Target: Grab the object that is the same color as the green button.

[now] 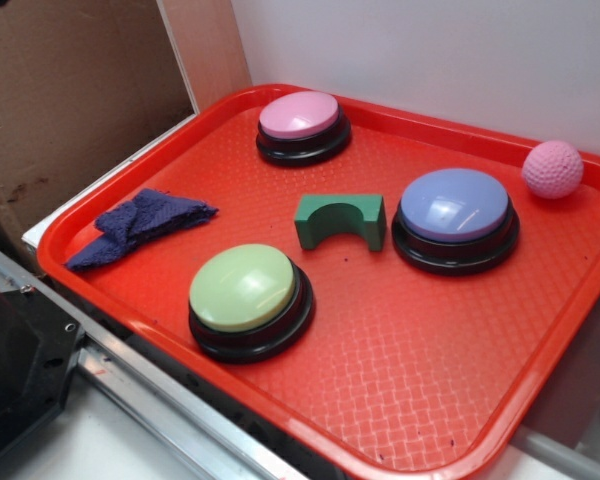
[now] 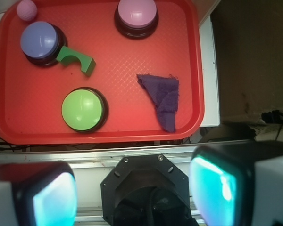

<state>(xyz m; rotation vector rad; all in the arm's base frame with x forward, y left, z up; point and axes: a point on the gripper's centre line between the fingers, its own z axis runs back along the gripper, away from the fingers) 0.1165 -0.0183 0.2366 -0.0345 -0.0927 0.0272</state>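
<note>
a: what's laid out, biggest first?

b: a textured red plastic tray (image 1: 450,390), and on it three dome buttons on black bases – lavender-blue (image 1: 454,205), pale lime-green (image 1: 243,288) and pink (image 1: 299,116). then a crumpled dark purple cloth (image 1: 140,224), the small dark green foam arch block (image 1: 341,220), and a dimpled pink ball (image 1: 553,168) at the far rim.

a: where exactly is the block?

b: mid-tray, arch opening down, just beside the blue button and well apart from the green button it matches.

a: and the gripper (image 2: 134,188)?

b: seen only from the wrist camera – its two pale pads (image 2: 54,200) stand wide apart with nothing between them, high above the tray's near edge.

a: so how far along?

b: by my reading, barely started – the block sits untouched; approach, descent and closing are all left.
</note>
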